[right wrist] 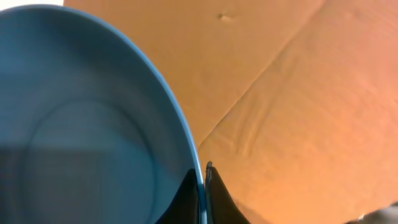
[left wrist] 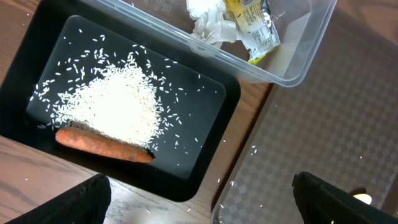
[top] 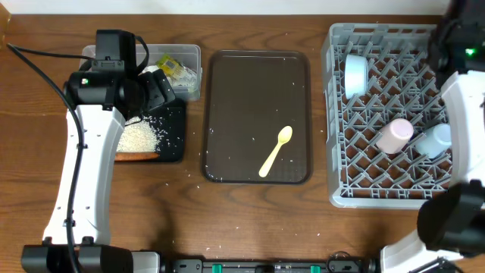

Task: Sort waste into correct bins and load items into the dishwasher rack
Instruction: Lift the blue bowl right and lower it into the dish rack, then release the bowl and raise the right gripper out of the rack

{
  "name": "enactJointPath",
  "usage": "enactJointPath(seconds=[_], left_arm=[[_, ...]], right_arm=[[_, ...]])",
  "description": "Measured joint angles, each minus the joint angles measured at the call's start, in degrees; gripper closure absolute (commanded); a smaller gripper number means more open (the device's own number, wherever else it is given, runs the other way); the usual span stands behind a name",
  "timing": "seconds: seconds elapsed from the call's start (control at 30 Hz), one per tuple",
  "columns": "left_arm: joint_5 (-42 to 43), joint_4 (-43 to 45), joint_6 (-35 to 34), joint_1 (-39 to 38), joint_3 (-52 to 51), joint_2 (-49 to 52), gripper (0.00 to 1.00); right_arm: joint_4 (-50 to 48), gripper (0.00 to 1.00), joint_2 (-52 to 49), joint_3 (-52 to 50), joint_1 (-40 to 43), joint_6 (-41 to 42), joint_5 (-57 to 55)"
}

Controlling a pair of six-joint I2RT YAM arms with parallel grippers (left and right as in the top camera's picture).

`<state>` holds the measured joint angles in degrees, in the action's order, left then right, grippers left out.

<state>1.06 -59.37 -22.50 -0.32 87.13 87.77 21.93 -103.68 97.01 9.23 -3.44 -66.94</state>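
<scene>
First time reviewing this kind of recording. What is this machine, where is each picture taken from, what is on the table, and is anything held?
Two robot arms work at a table. The overhead picture looks down on both: left arm, right arm. The other two come from a camera on each wrist. The brown tray holds a yellow spoon; the grey rack holds a white bowl, pink cup and light blue cup. The left wrist view shows a black tray with rice and an orange piece, and a clear tub with tissue and a wrapper; the left fingers stand open, holding nothing. The right fingers pinch the rim of a blue plate.
</scene>
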Motion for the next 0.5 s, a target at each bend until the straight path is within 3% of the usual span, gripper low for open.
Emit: enactJointPath(seconds=[0.23,0.5], left_arm=[[0.00,-0.02,0.00,0.00,0.00,0.00,0.04],[0.00,-0.02,0.00,0.00,0.00,0.00,0.04]], right_arm=[[-8.63,0.99,-7.26,-0.11,1.38,-15.74,4.66],[-15.08,0.99,-8.46,-0.22,3.17,-36.15,11.96]])
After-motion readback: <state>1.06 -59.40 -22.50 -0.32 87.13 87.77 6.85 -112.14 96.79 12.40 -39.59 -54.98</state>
